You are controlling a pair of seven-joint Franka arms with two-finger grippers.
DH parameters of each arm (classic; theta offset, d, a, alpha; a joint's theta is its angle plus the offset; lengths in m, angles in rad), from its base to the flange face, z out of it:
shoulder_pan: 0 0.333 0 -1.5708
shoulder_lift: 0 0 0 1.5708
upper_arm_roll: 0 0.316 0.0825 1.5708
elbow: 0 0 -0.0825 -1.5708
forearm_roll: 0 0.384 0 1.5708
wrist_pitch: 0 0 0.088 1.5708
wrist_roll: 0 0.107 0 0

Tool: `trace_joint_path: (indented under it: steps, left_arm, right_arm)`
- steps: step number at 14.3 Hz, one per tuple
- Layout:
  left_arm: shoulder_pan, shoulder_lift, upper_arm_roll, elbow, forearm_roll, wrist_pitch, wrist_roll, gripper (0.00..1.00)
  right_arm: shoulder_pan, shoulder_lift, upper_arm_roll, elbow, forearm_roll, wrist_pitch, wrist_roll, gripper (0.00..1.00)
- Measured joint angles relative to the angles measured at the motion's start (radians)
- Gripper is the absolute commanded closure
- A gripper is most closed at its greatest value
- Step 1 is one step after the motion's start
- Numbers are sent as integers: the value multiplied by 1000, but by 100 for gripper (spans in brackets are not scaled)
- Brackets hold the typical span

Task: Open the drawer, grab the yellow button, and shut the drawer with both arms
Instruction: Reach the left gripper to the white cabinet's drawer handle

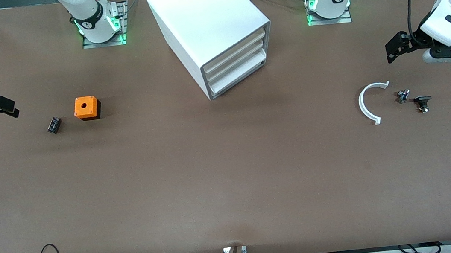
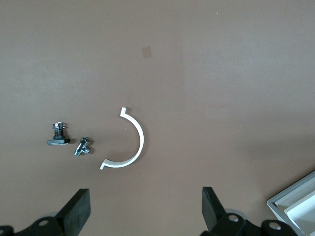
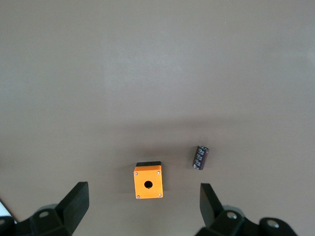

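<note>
Both grippers gape empty — left gripper [image 1: 390,51] over the table's left-arm end above a white clip [image 1: 367,105], right gripper [image 1: 8,109] at the right-arm end near an orange cube [image 1: 86,107]. Between them the cabinet's [image 1: 204,21] top drawer [image 1: 235,50] sits closed — no button visible.

Front cam sits high, facing my bases across the bench [image 1: 231,177]. My wrist cams look straight down: left shares the white clip [image 1: 371,103] [image 2: 129,145], right the orange cube [image 1: 86,107] [image 3: 147,181].
</note>
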Motion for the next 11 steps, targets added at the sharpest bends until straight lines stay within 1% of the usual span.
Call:
trace_joint_path:
  steps: [7, 11]
  left_arm:
    - [0, 2, -4, 4, 0, -14, 0, 0]
    - [-3, 44, -10, 5, 0, -19, 0, 0]
  right_arm:
    - [0, 0, 0, 0, 0, 0, 0, 0]
    - [0, 0, 0, 0, 0, 0, 0, 0]
